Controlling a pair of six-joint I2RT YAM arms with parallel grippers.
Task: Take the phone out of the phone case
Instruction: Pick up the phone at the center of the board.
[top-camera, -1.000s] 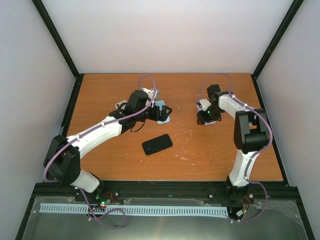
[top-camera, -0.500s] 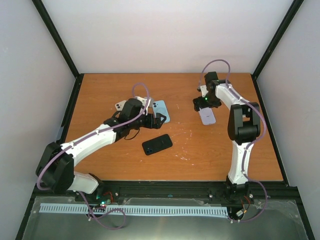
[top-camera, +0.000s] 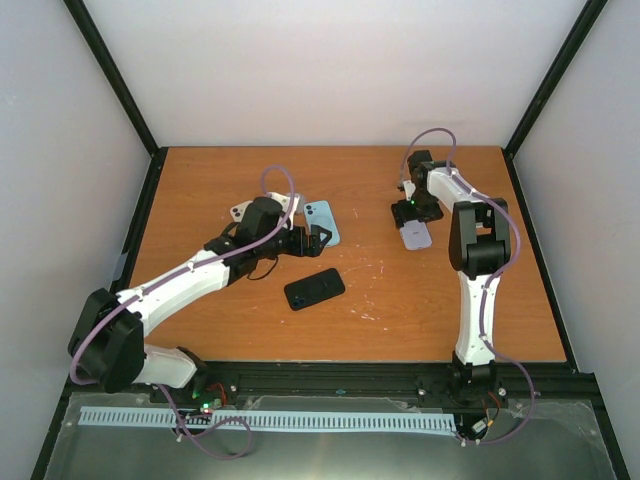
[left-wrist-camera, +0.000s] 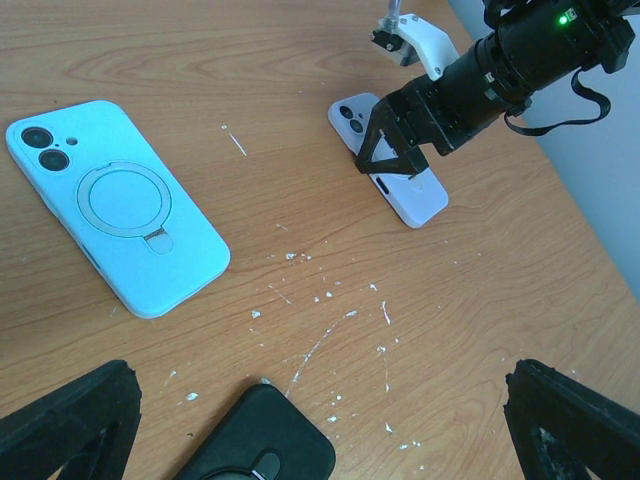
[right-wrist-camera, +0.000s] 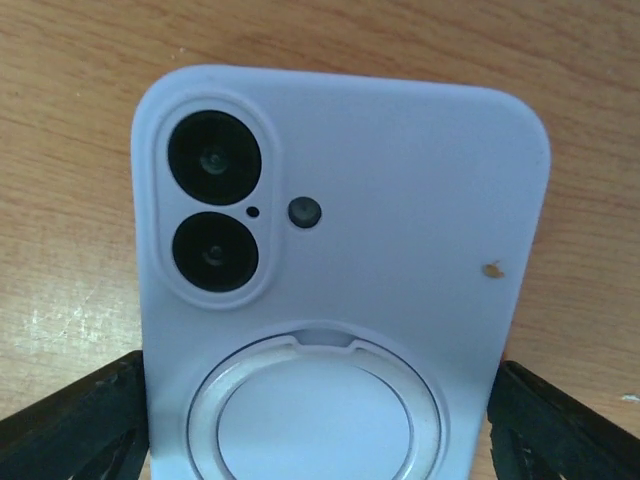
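Phone case (right-wrist-camera: 400, 250) between jaws of right gripper (right-wrist-camera: 318, 425)

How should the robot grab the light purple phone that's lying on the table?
By its two long edges, coming straight down from above. The light purple phone, in a case with a ring on the back, lies flat and back up on the wooden table, so only its thin sides offer a hold. The right gripper stands open with a finger beside each long edge.
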